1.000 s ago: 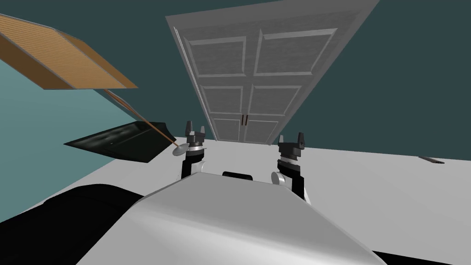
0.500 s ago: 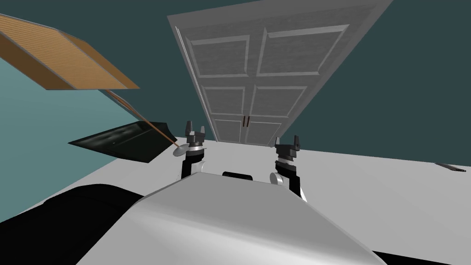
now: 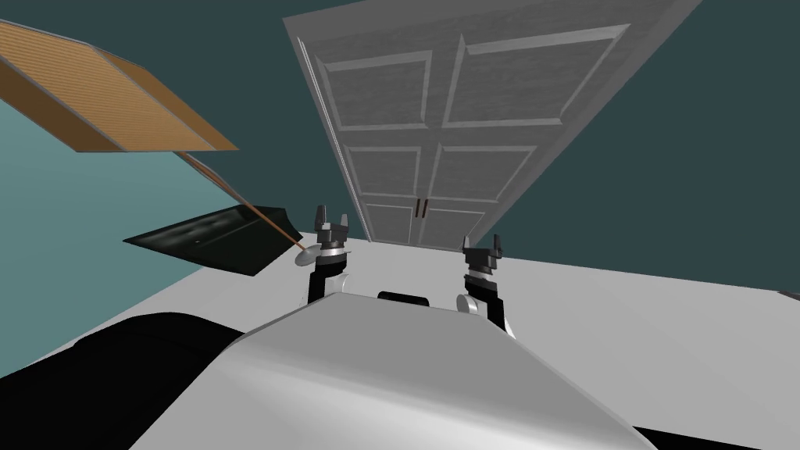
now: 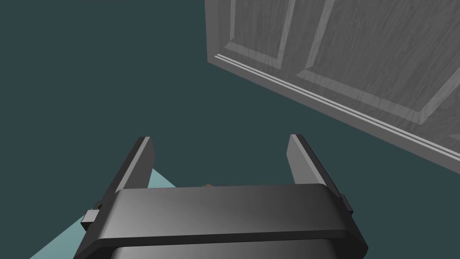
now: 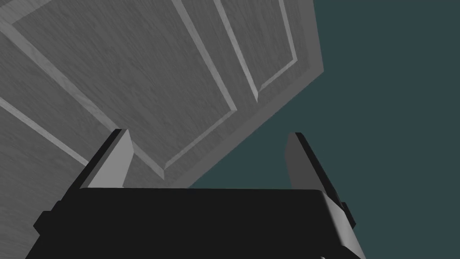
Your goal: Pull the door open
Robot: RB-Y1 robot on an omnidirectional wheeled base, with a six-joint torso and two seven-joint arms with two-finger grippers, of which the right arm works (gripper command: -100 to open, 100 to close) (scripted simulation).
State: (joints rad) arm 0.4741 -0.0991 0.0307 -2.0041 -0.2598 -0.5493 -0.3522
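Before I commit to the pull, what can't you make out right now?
Door handles: two dark slivers at the seam in the head view, too small to tell their shape.
Double door: one top corner cut off by the head view's upper edge.
Dark object on the floor: cut by the head view's right edge, unidentifiable.
Gap from left end effector and right end effector, both open, to the door: no view settles it.

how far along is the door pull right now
Done: nothing yet; the grey door looks shut, its dark handles ungrasped. In hand: left gripper and right gripper both open, held short of the door. Left: reach a handle, grip it, pull.
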